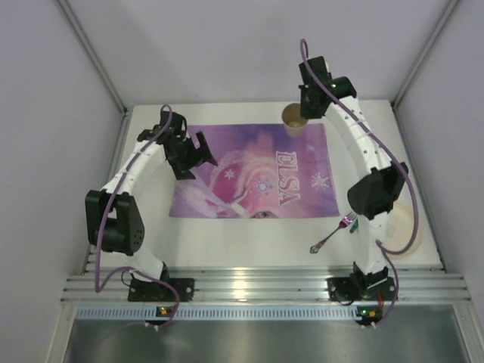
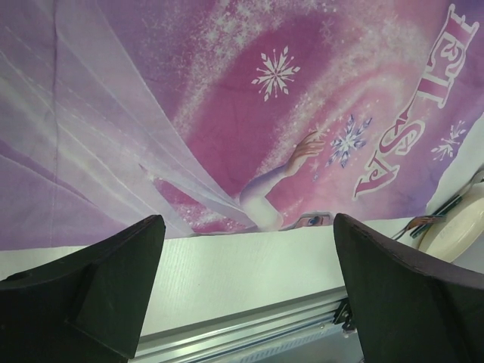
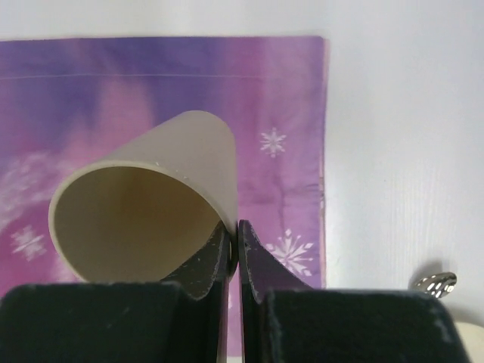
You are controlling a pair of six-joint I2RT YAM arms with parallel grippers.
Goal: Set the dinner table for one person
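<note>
While your right gripper [image 3: 234,246] pinches the wall of the paper cup [image 3: 144,212] at the far right corner of the purple ELSA placemat [image 1: 257,170], your left gripper [image 2: 248,227] hangs spread wide above the mat's left side; the white dinner table [image 1: 249,253] lies beneath, bearing a spoon [image 1: 327,242] and a plate [image 1: 399,215] beside the right arm.
</note>
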